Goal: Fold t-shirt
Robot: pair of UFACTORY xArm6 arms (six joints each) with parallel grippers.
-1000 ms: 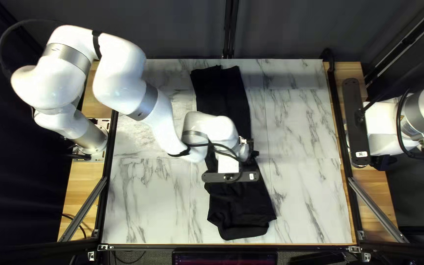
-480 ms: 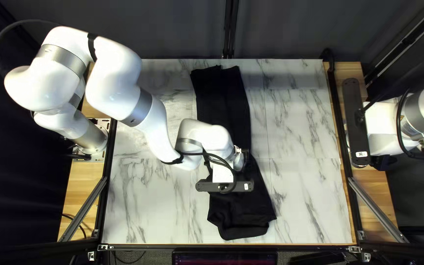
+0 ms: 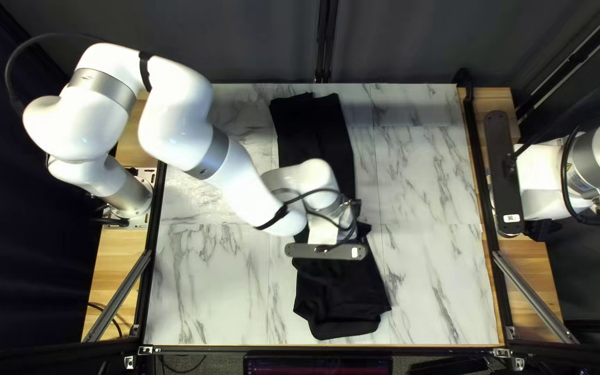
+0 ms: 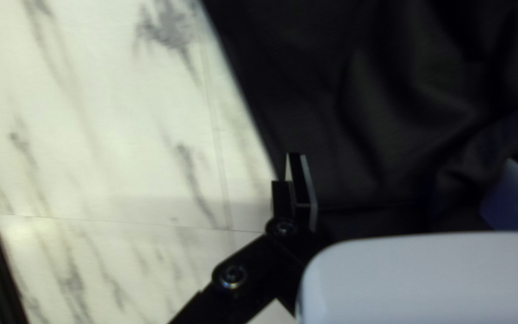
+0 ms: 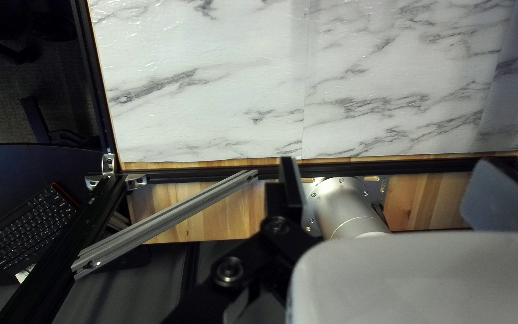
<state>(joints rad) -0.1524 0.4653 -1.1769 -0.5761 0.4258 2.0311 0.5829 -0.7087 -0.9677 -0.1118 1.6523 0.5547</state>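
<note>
"t-shirt: where is it laid, and in what shape?"

"it is laid down the middle of the table, black, in a long narrow strip running from near the far edge to near the near edge. it appears to have been folded lengthwise already. its middle is partly hidden by the left arm."

"what has just been changed?"

"the left arm's wrist end was shifted a little toward the near edge and the left of the top left view, then brought back. the t-shirt's visible outline has been left unaltered, so no new fold is judged to have been made."

"and the grippers?"

"the left gripper is spread wide over the t-shirt, close to one long edge, with nothing gripped. the right gripper is also spread wide and empty, held at the table's right side."

"what is called for next?"

"probably, the layers should be pinched together and turned over crosswise; only the top one might be caught."
</note>
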